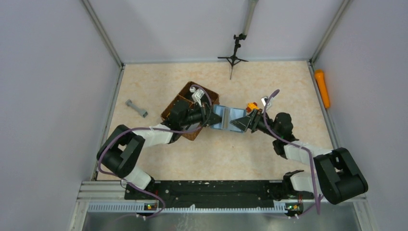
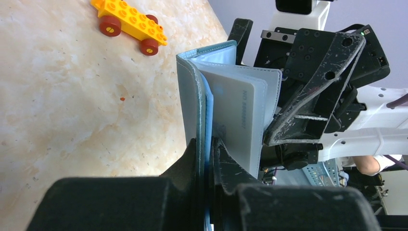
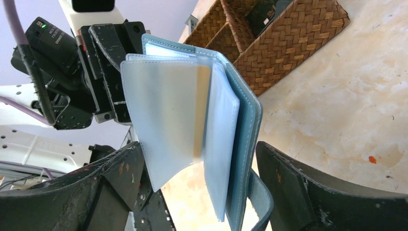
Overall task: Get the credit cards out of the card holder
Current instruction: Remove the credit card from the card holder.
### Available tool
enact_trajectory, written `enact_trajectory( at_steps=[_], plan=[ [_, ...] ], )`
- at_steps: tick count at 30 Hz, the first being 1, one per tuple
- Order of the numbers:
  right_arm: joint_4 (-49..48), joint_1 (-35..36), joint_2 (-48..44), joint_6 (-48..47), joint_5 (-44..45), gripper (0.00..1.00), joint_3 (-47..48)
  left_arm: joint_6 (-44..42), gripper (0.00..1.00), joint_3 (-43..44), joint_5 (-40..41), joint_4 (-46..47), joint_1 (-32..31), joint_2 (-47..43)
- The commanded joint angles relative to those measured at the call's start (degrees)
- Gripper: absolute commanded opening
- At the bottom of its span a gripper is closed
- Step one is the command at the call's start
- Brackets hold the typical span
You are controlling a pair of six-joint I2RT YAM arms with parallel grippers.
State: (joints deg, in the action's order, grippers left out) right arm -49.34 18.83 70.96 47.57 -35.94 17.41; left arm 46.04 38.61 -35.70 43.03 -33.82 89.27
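The left tool (image 2: 206, 145) has its jaws narrow, clamped on one leaf of the holder (image 2: 191, 96) at its edge. The holder is off the bench (image 1: 269, 159) and over its middle, standing open on edge between the two arms, with its teal cover outward and its pale sleeves (image 3: 163, 106) fanned. A pale card (image 2: 239, 126) shows in one sleeve. The right tool (image 3: 198, 145) has its jaws wide, one finger on each side of the open holder; contact cannot be told. The woven basket (image 3: 298, 33) lies just left of the holder, under the left arm. The yellow toy car (image 2: 130, 21) is on the bench near the right tool, on its far side. A grey piece (image 1: 137, 109) lies near the left edge.
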Motion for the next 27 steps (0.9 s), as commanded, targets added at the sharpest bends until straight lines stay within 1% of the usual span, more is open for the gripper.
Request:
enact_trajectory(
  at_steps=[1,8,11,12,13,14,16,18,20,21,22,24,27],
  plan=[
    [-2.4,-0.4,0.5,-0.8,-0.6,0.89,2.8,2.1,0.0,1.7,-0.6,4.4,0.7,0.5],
    [-2.1,-0.4,-0.3,-0.9,-0.3,0.91,2.5,2.4,0.0,1.5,-0.6,4.4,1.2,0.5],
    [-2.3,-0.4,-0.6,-1.0,-0.1,0.9,2.3,2.7,0.0,1.5,-1.0,4.7,1.2,0.6],
    [-2.2,-0.4,-0.7,-1.1,0.0,0.86,2.4,2.9,0.0,1.5,-1.4,5.2,1.2,0.6],
    [-1.7,-0.4,-0.6,-1.3,0.1,0.78,2.5,3.1,0.0,1.4,-1.8,5.9,1.3,0.7],
    [-1.2,-0.3,-0.5,-1.5,0.2,0.66,2.8,3.5,0.0,1.3,-2.4,6.8,1.2,0.9],
    [-0.5,-0.3,-0.1,-1.6,0.3,0.45,3.1,4.2,0.01,1.1,-3.4,8.6,1.3,1.2],
    [0.5,-0.4,0.0,-1.8,0.7,0.27,3.5,4.4,0.03,1.2,-3.8,9.1,1.4,1.4],
    [2.4,-0.4,-0.2,-2.4,1.8,0.12,3.8,4.3,0.09,1.1,-3.3,8.4,1.6,1.3],
    [3.6,-0.4,-0.5,-2.8,2.7,0.07,4.0,4.2,0.13,1.1,-3.2,8.1,1.8,1.1],
    [4.8,-0.4,-0.8,-3.1,3.7,0.05,4.1,4.3,0.18,0.9,-3.0,8.0,2.1,1.0],
    [6.6,-0.4,-1.9,-3.6,5.0,0.03,4.1,5.0,0.3,0.2,-2.7,8.4,3.0,0.5],
    [6.8,-0.4,-2.6,-3.9,5.3,0.02,4.0,6.4,0.51,-1.0,-3.0,11.2,3.8,0.5]
  ],
)
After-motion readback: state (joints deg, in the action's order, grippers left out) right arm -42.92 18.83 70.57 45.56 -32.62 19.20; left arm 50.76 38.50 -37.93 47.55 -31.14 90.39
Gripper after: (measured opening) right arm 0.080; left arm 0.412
